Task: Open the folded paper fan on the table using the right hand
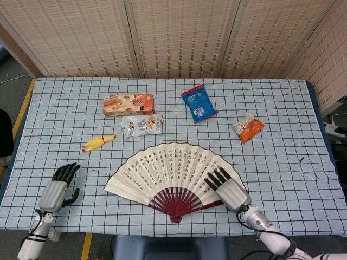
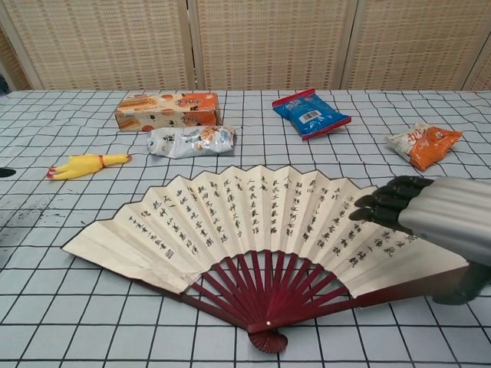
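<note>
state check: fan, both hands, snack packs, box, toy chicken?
Paper fan: fully spread, flat on the table.
Right hand: over the fan's right edge, fingers straight; grip on the outer rib unclear.
Left hand: off the fan, holding nothing, fingers apart.
Orange box: closed, lying flat.
White packet: sealed, flat.
Blue packet: sealed, flat.
Orange packet: looks sealed, crumpled.
Toy chicken: on its side.
</note>
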`<state>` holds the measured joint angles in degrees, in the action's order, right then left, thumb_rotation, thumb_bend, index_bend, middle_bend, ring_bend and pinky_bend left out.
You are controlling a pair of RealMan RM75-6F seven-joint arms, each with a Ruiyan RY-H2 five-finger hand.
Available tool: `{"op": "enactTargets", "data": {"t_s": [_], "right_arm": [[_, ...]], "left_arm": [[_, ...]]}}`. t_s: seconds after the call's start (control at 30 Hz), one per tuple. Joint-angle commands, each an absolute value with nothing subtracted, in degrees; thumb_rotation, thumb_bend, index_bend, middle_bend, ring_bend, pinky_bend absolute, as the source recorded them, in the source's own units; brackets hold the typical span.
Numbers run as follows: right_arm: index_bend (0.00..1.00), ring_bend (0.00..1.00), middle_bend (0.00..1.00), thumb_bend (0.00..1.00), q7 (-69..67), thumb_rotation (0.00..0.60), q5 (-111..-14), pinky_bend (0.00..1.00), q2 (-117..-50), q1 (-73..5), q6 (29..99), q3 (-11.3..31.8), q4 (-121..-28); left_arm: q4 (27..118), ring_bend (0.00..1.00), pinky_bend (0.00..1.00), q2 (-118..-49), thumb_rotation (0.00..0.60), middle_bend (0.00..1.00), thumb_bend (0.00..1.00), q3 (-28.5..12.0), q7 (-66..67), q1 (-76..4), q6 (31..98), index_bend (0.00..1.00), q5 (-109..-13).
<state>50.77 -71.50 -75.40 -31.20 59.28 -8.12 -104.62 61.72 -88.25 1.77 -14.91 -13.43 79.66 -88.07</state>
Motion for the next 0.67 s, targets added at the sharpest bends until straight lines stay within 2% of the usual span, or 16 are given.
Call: {"op": "enactTargets", "data": {"t_s": [0.03, 0.13, 0.23, 0.3, 0.37, 0.43, 0.53, 0.67], "right_arm": [[0.0, 0.0, 0.0, 0.07, 54.05, 0.541, -64.15, 0.0, -69.21, -31.61, 56.46, -9.81, -110.52], [0.0, 0.0, 0.0, 0.06, 46.33, 0.53, -64.93, 0.0, -65.48, -30.03, 58.67, -8.37, -113.95], [0.0, 0.0, 0.0, 0.06, 32.68, 0.525, -75.44, 0.0, -62.59, -23.46, 68.62, -8.11, -113.87], [0.0, 0.0, 0.0, 0.06, 25.79, 0.526, -82.14, 0.0, -61.55, -17.4, 78.4, -9.41, -110.32], [0.0, 0.0, 0.0, 0.06, 20.64, 0.526, -85.13, 0.0, -61.89, -11.29, 88.23, -9.65, -105.45], [0.0, 0.0, 0.0, 0.06, 16.95, 0.525, -85.41, 0.0, -62.85, -7.27, 94.57, -8.75, -100.93], [0.0, 0.0, 0.0, 0.07, 13.44, 0.526, -84.65, 0.0, -61.62, -6.0, 95.69, -7.33, -98.23], [0.0, 0.0, 0.0, 0.07, 10.53, 0.526, -84.73, 0.0, -61.48, -5.62, 94.65, -6.0, -97.43]], "left_arm": [[75.39, 0.0, 0.06, -77.58, 0.6, 0.0, 0.48, 4.03, -19.82, -12.78, 79.22, 0.0, -89.95], [81.81, 0.0, 0.06, -72.54, 0.6, 0.0, 0.47, 5.48, -21.47, -11.98, 80.51, 0.0, -91.6], [87.45, 0.0, 0.06, -67.3, 0.6, 0.0, 0.48, 6.78, -19.38, -10.71, 83.85, 0.0, -94.39], [88.1, 0.0, 0.05, -66.17, 0.6, 0.0, 0.48, 6.01, -12.74, -8.48, 89.01, 0.0, -95.5], [88.16, 0.0, 0.04, -65.81, 0.6, 0.0, 0.48, 4.89, -5.34, -6.15, 92.47, 0.0, -94.25], [88.13, 0.0, 0.02, -65.68, 0.6, 0.0, 0.49, 3.63, -0.83, -4.67, 94.82, 0.0, -92.8], [87.92, 0.0, 0.02, -65.67, 0.6, 0.0, 0.49, 2.25, 1.25, -3.45, 97.8, 0.0, -92.72], [87.13, 0.0, 0.02, -66.4, 0.6, 0.0, 0.48, 1.68, 2.72, -3.5, 96.86, 0.0, -92.46]]}}
